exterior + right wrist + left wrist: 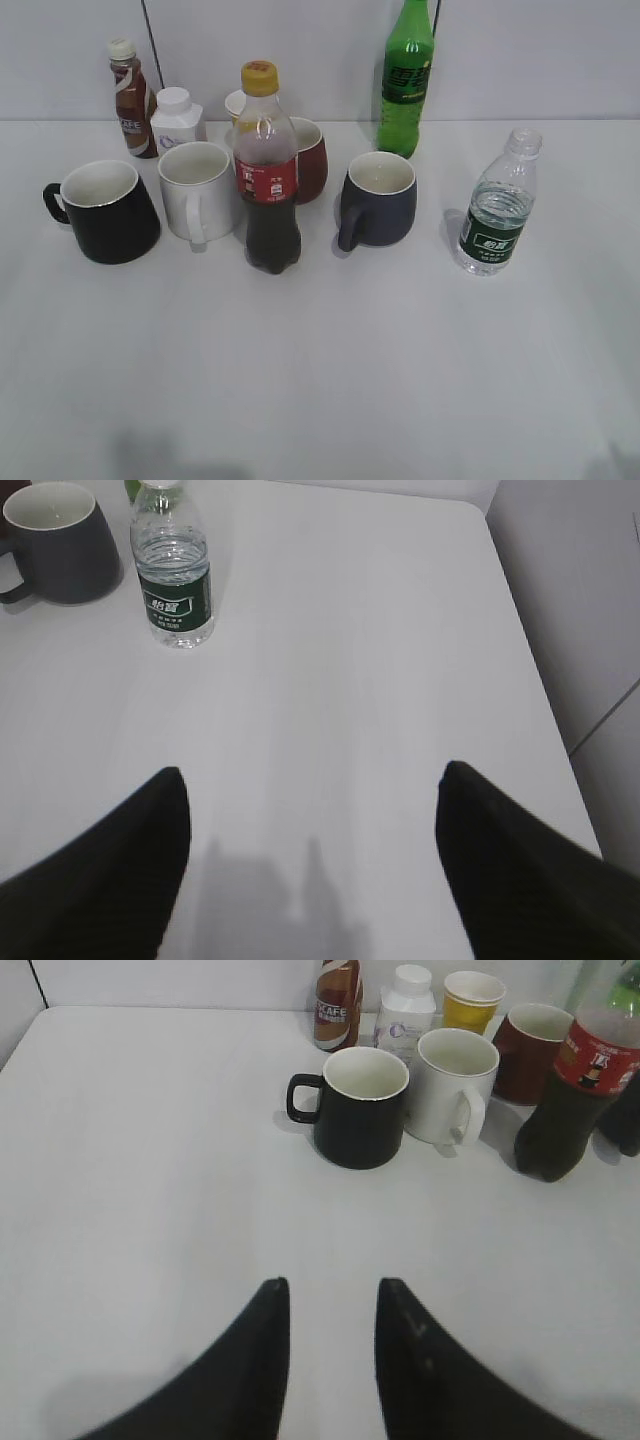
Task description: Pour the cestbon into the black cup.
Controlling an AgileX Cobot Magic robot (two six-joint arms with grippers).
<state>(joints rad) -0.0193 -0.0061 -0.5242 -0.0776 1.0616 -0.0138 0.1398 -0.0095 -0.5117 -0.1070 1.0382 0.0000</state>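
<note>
grasping comes first, i judge: the right gripper [312, 780], spread wide and empty, should close on the cestbon's [173, 575] ribbed body near the label, gently, since it is capless and partly full of water. the cestbon stands upright well ahead and left of that gripper, beside the navy mug [55, 540]. the left gripper [332, 1295], slightly parted, holds nothing — the black cup [357, 1105] sits ahead of it on the bench [150, 1160], seemingly empty.

cestbon [497, 203]: small clear ribbed bottle, dark green label with white print, no cap, upright at table's right side, partly filled with water. black cup [105, 211]: glossy black mug, white interior, upright at far left, loop handle facing left. Well apart.
</note>
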